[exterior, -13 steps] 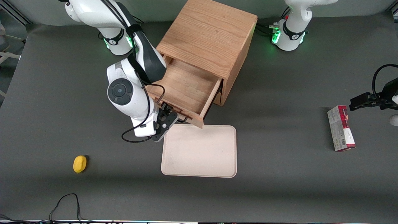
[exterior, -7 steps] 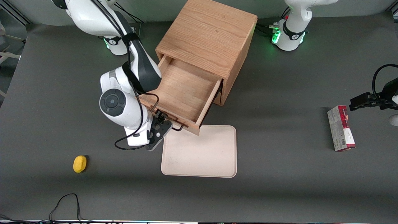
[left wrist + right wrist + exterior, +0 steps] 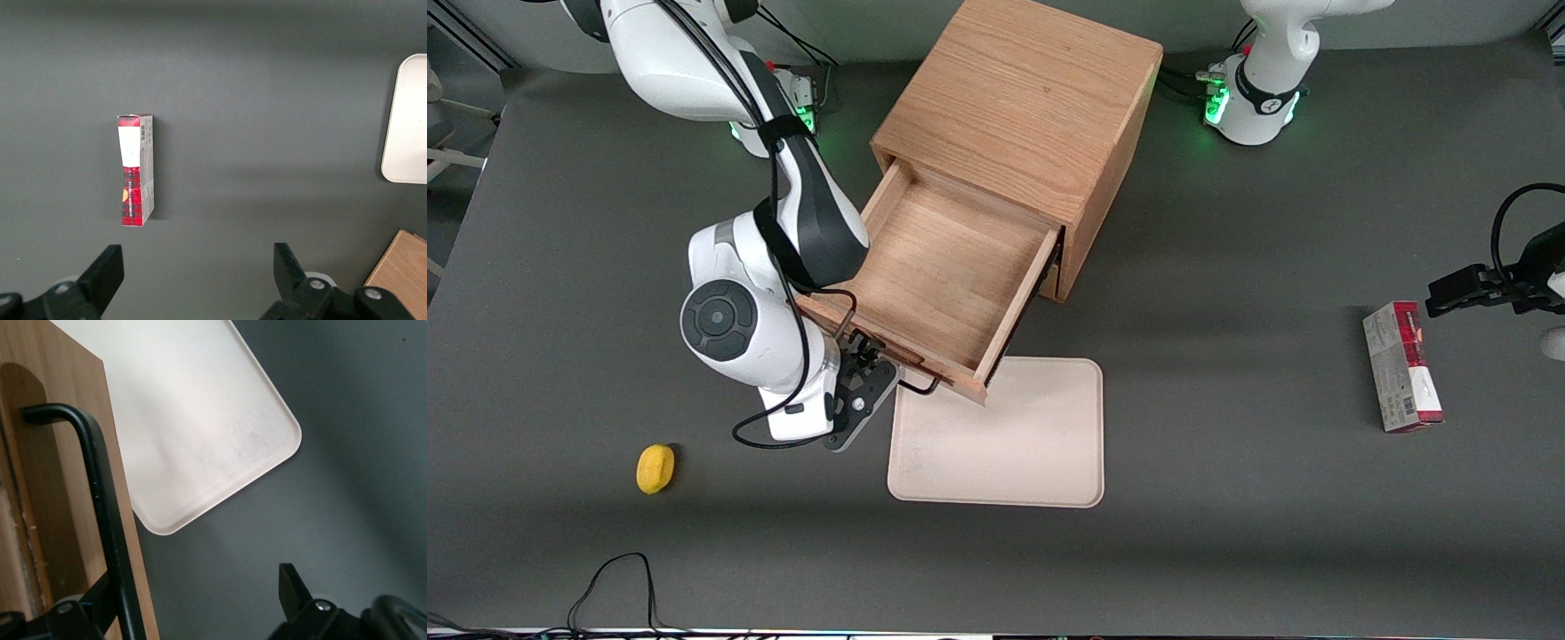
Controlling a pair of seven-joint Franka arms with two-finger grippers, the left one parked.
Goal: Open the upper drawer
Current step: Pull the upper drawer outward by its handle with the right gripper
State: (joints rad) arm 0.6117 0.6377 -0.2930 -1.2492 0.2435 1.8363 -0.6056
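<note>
The boxy wooden cabinet (image 3: 1023, 98) stands at the back of the table. Its upper drawer (image 3: 934, 267) is pulled far out, showing a plain wooden inside with nothing in it. A thin black wire handle (image 3: 920, 388) runs along the drawer's front board (image 3: 67, 400). My right gripper (image 3: 861, 366) is at that front, nearer the front camera than the drawer. In the right wrist view the gripper (image 3: 199, 583) is open, its fingers spread wide. The handle bar (image 3: 100, 493) passes right beside one finger (image 3: 100, 597); the other finger (image 3: 290, 583) hangs over bare table.
A pale tray (image 3: 996, 436) lies on the table in front of the drawer, partly under its front. A small yellow object (image 3: 655, 468) sits toward the working arm's end. A red box (image 3: 1402, 366) lies toward the parked arm's end. A black cable (image 3: 614, 578) loops near the table's front edge.
The drawer has slid farther out of the cabinet. My gripper has moved with its front, toward the front camera and the working arm's end.
</note>
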